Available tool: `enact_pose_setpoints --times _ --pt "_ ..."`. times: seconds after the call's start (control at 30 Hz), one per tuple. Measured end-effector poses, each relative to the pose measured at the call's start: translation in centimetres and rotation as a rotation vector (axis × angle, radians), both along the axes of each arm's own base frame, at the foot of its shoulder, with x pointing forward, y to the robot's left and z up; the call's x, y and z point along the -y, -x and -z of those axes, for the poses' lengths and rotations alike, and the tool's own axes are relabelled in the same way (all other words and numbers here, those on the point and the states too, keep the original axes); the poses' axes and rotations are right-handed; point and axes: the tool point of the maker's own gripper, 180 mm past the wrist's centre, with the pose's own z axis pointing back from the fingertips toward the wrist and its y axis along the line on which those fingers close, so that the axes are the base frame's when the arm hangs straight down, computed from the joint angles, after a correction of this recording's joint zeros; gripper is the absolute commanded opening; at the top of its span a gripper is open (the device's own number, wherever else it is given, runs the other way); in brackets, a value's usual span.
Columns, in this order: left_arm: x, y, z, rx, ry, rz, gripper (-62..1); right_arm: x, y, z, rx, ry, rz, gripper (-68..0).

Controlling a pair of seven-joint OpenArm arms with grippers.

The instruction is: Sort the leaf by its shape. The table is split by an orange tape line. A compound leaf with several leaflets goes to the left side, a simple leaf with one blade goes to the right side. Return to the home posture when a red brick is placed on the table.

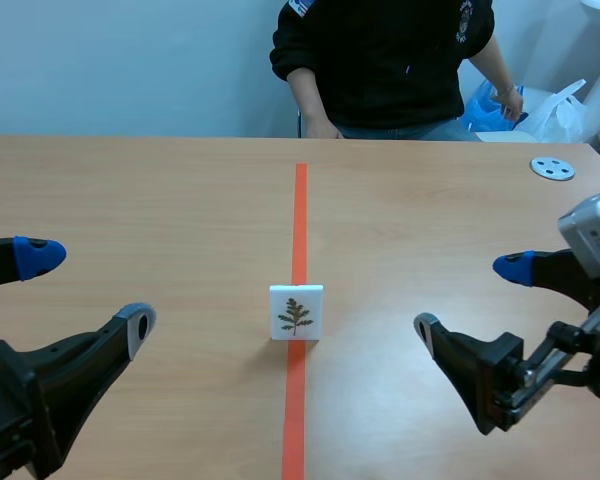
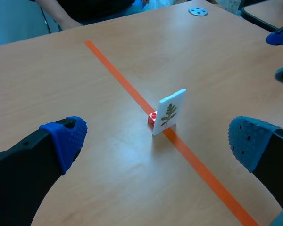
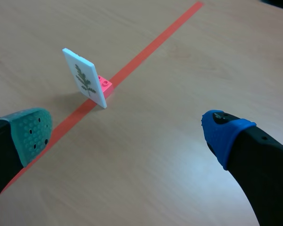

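Left gripper (image 1: 90,288), fingers spread wide apart and holding nothing, low over the bench (image 1: 160,200) at 9 o'clock of the leaf card (image 1: 296,312). Card upright on the orange tape line (image 1: 300,200), showing a green leaf with several leaflets; small red brick (image 2: 152,117) touching its back, at 12 o'clock. Right gripper (image 1: 468,298), likewise spread and empty, at 3 o'clock of the card. Grey disc (image 1: 552,168) far off at 2 o'clock; person (image 1: 380,60) seated at 12 o'clock.
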Motion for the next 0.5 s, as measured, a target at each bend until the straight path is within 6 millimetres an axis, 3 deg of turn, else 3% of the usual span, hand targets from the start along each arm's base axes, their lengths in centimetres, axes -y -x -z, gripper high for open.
enact_pose_setpoints --times 0.5 --pt "0.0 0.0 0.0 0.000 0.000 0.000 1.4 -6.4 -4.4 6.4 0.028 0.052 -0.163 -0.4"
